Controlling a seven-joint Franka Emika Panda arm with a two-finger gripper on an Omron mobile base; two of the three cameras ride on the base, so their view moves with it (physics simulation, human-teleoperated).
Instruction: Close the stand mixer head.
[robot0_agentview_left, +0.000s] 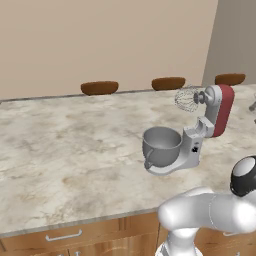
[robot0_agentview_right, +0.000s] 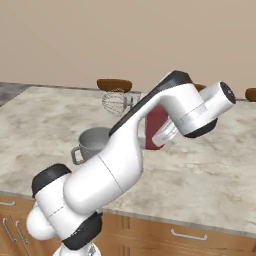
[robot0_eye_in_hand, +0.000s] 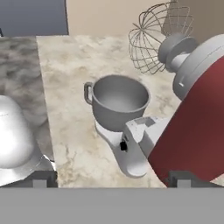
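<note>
- At right of centre in the left base view, the stand mixer head (robot0_agentview_left: 222, 110) stands tilted up, whisk (robot0_agentview_left: 186, 98) above the bowl (robot0_agentview_left: 161, 144).
- The gripper (robot0_eye_in_hand: 111, 180) sits just beside it; finger spacing cannot be told.
- Risk, I judge: the glossy, rounded red shell could let a push slide off.

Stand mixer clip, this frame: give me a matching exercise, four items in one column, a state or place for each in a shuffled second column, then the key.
Items
1. mixer head
2. whisk
3. bowl
4. stools

States or places
A. empty, seated on the mixer base
B. along the far edge of the counter
C. tilted up and back, dark red
D. raised in the air above the bowl, clear of it

Pairs: 1-C, 2-D, 3-A, 4-B
</note>
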